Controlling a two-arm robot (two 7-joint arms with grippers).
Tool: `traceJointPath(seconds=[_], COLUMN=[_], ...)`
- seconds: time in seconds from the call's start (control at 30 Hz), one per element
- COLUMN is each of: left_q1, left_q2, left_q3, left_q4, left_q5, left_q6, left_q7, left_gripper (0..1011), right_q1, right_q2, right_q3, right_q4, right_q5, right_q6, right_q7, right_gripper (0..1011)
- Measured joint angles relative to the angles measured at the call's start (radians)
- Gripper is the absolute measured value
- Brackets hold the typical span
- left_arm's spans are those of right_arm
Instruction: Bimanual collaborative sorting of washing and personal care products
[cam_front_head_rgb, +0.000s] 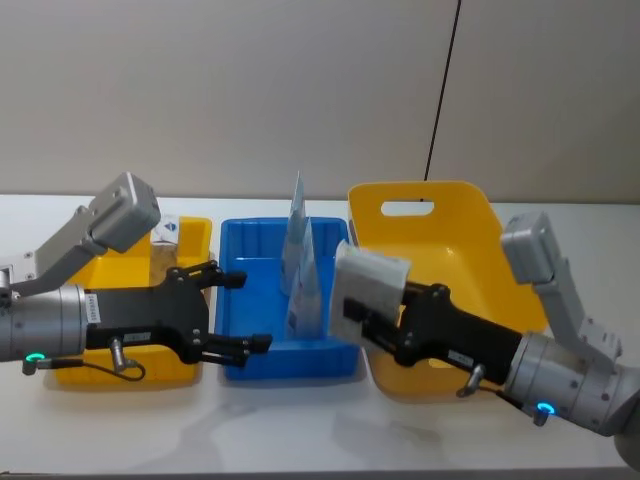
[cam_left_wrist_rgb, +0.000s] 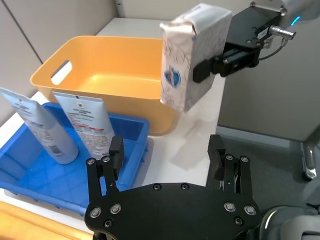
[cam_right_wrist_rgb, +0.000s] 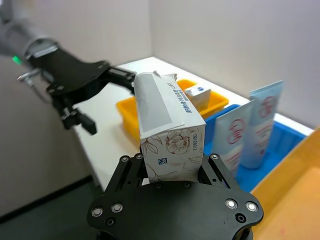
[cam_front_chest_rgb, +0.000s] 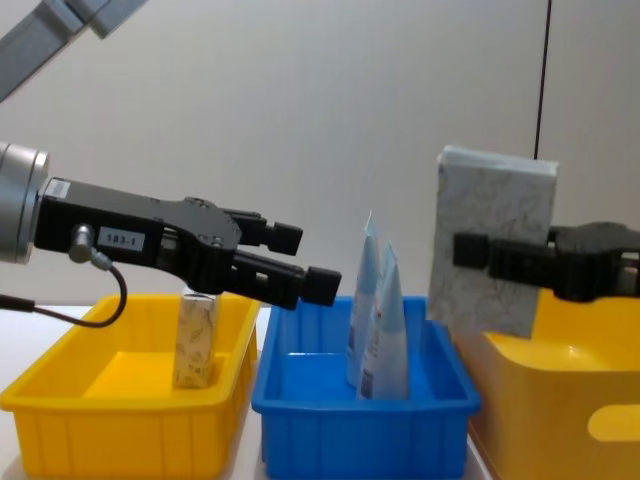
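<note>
Clamping a likely light, crushable carton (cam_front_head_rgb: 370, 285) by one end, the right gripper (cam_right_wrist_rgb: 172, 172) faces the left gripper (cam_front_head_rgb: 247, 311), spread empty.

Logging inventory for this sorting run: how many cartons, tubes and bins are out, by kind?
Cartons: 2, the held carton in the right gripper and the binned carton in the small yellow bin.
Tubes: 2, both standing in the blue bin.
Bins: 3, counting the large yellow bin.
Total: 7.
</note>
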Motion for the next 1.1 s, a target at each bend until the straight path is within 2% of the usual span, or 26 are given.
traceJointPath(seconds=[0.4,0.43,0.53,0.77,0.97,1.03,1.1], left_q1=[0.02,0.021,0.023,0.027,0.029,0.029,0.03], left_q2=[0.001,0.001,0.001,0.001,0.001,0.001,0.001], left_q3=[-0.014,-0.015,-0.017,-0.019,-0.02,-0.02,-0.02], left_q4=[-0.02,-0.021,-0.023,-0.027,-0.028,-0.029,-0.029], left_q5=[-0.011,-0.012,-0.013,-0.015,-0.016,-0.016,-0.017], left_q6=[0.012,0.013,0.014,0.015,0.017,0.017,0.017], left_q7=[0.054,0.057,0.064,0.072,0.078,0.078,0.08], left_gripper=[1000,1000,1000,1000,1000,1000,1000], right_q1=[-0.032,-0.032,-0.04,-0.049,-0.056,-0.056,-0.057], right_q2=[-0.045,-0.045,-0.062,-0.09,-0.124,-0.128,-0.143], right_q3=[0.043,0.043,0.054,0.066,0.075,0.075,0.077], right_q4=[-0.03,-0.03,-0.038,-0.047,-0.052,-0.052,-0.052], right_q5=[0.001,0.001,-0.015,-0.049,-0.099,-0.104,-0.129], right_q6=[-0.001,-0.001,0.001,0.01,0.022,0.024,0.031], right_q7=[-0.168,-0.168,-0.23,-0.323,-0.43,-0.441,-0.487], right_gripper=[351,351,351,351,351,351,351])
